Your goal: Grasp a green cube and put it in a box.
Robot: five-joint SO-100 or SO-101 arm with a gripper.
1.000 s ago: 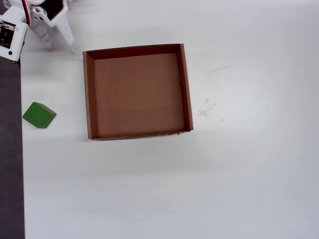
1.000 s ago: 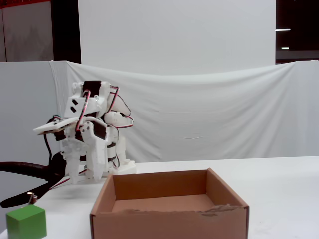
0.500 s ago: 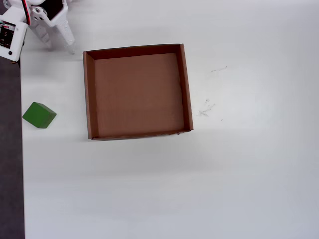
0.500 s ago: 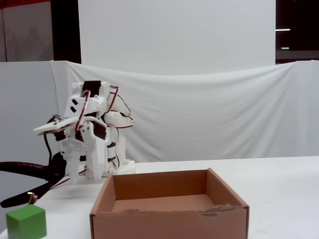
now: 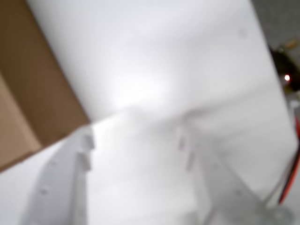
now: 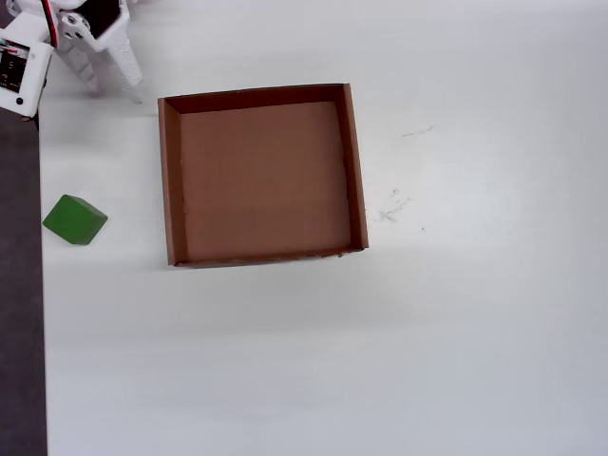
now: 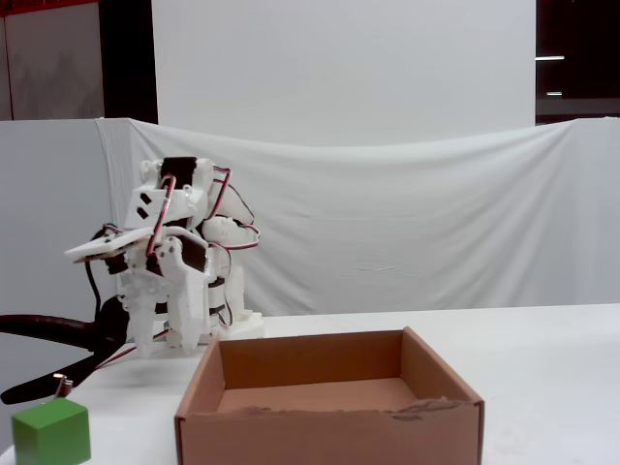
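Nothing moved, matte bright-green cube (image 6: 75, 219) beside box (image 6: 169, 180), pincer (image 5: 133, 140) open

No legible text, label, brand, number or sign appears in any view. The plain brown cardboard box (image 6: 261, 174) bears no print on its walls or floor, the small bright-green cube (image 6: 74, 219) has plain faces, and the white plastic arm (image 7: 174, 271) shows no readable marking.
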